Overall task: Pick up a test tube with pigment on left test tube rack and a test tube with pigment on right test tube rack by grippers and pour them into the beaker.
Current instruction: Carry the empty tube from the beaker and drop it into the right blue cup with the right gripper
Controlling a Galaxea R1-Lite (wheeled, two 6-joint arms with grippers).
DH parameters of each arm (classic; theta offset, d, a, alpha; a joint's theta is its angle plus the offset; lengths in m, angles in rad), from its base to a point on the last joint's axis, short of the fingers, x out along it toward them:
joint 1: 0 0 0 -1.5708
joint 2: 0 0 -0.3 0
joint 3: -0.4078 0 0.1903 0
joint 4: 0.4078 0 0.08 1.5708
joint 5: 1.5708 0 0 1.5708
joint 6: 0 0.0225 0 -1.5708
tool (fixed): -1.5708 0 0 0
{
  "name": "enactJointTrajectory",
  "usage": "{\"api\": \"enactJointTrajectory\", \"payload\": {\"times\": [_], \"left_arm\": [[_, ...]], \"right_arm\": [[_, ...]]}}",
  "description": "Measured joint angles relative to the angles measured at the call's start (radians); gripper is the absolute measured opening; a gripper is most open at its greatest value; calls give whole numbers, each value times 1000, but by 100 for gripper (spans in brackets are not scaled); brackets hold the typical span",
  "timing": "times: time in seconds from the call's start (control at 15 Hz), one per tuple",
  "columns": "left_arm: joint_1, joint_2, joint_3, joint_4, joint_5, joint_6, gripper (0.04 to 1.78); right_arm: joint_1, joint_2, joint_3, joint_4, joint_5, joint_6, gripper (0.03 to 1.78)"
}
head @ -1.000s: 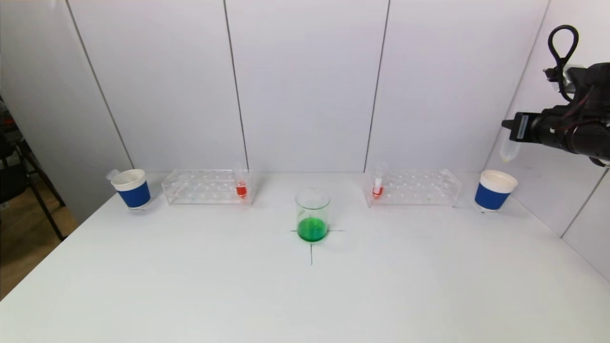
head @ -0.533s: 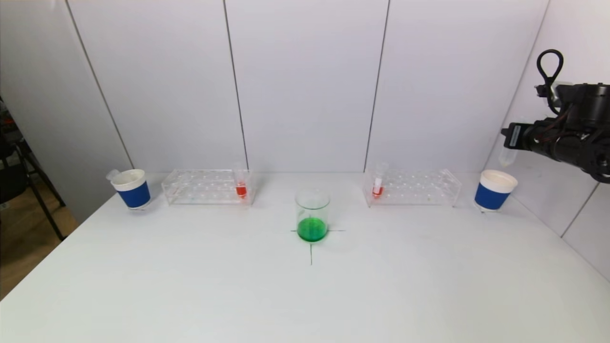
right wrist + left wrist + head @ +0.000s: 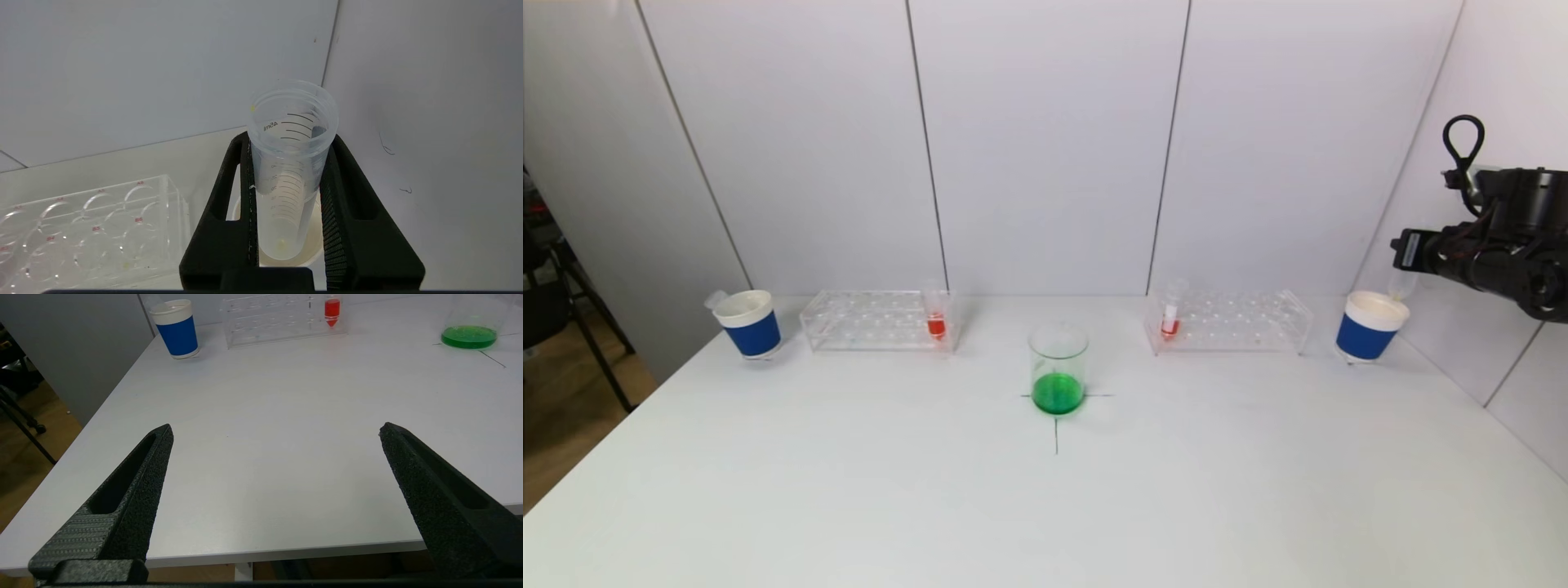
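A wide white tabletop [image 3: 849, 490] is being shown, its near half lying bare, bounded by a grey wall at the back and on the right. The left test tube rack [image 3: 876, 320] and the right test tube rack [image 3: 1230, 322] are being kept along the far edge, each holding one tube of red pigment [image 3: 936, 325] [image 3: 1170, 323] at its inner end. The beaker [image 3: 1058, 369], holding green liquid, is being seen between them on a cross mark, well apart from both. A blue cup [image 3: 750, 323] is being kept outside the left rack, near the left edge; another blue cup [image 3: 1369, 327] is standing outside the right rack, near the side wall.

An empty clear test tube [image 3: 291, 163] is being held upright in the clenched jaws of the right gripper [image 3: 288, 183], directly above the right cup's mouth. The left gripper [image 3: 276, 430] is being held over the near tabletop edge, jaws released wide, nothing between them.
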Motion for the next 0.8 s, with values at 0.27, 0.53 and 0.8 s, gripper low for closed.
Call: {"api": "enactJointTrajectory", "payload": {"times": [0.27,0.53,0.8], "left_arm": [[0,0,0,0,0,0,176],[0,0,0,0,0,0,176],[0,0,0,0,0,1,176]], "right_arm": [[-3,42,-26,-4,2,0,50],[-3,81,-29,-64,5,0,50],[-3,99,3,-68,4,0,50]]}}
